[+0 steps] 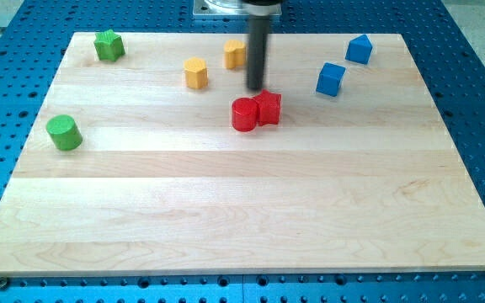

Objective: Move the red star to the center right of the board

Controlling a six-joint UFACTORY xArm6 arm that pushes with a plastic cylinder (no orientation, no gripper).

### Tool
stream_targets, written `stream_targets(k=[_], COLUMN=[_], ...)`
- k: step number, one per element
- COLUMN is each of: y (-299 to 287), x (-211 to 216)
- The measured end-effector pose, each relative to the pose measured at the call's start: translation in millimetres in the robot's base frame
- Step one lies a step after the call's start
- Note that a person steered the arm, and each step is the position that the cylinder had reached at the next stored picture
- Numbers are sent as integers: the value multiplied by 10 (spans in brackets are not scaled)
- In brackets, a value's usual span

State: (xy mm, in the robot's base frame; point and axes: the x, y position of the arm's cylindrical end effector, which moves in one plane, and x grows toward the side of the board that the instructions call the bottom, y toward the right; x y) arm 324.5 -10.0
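Observation:
The red star [269, 108] lies a little above the board's middle, touching a red cylinder [244, 114] on its left. My tip [255, 88] ends just above the two red blocks, near the star's upper left edge. The dark rod rises straight to the view's top. I cannot tell whether the tip touches the star.
The wooden board [242, 210] lies on a blue perforated table. A yellow hexagon block [195, 73] and a second yellow block [235, 54] sit left of the rod. Two blue blocks [331, 79] [359, 49] are at upper right. A green star [108, 45] and green cylinder [63, 132] are at left.

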Motion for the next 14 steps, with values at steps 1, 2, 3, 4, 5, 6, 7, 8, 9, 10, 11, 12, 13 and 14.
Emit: stream_targets(k=[1,2,3,4,5,6,7,8,9,10,11,12,13,14], y=[208,678,933,795,544,250,160,988,1710,1398,1522,2137,2344,2450], x=[289,558,970,988,1258,1424,1617,1460,1214,1532,1867,1637,1477,1414])
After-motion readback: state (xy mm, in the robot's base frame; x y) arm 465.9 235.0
